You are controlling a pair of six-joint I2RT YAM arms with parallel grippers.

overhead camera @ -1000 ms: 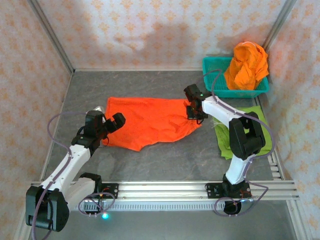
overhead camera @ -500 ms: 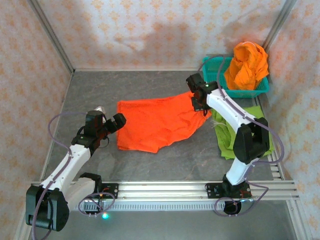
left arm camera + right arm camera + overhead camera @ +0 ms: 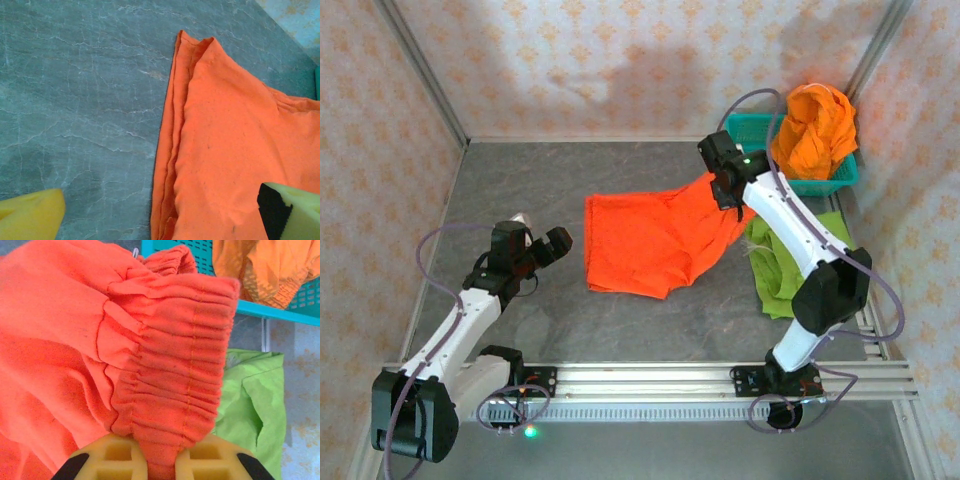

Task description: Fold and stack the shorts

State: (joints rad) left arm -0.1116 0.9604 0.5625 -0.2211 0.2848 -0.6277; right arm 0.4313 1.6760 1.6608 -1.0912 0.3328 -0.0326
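At desk (image 3: 520, 180) centre, my right claw (image 3: 160, 460) clamped on orange shorts (image 3: 650, 245) waistband, fold unfinished; left claw (image 3: 542, 238) apart. Green shorts (image 3: 772, 285) look folded, right; orange pile (image 3: 812, 130) in basket (image 3: 815, 186) waiting.

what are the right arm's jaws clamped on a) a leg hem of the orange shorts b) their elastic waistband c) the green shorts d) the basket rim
B: the right wrist view shows the gathered waistband of the orange shorts pinched between the right jaws.
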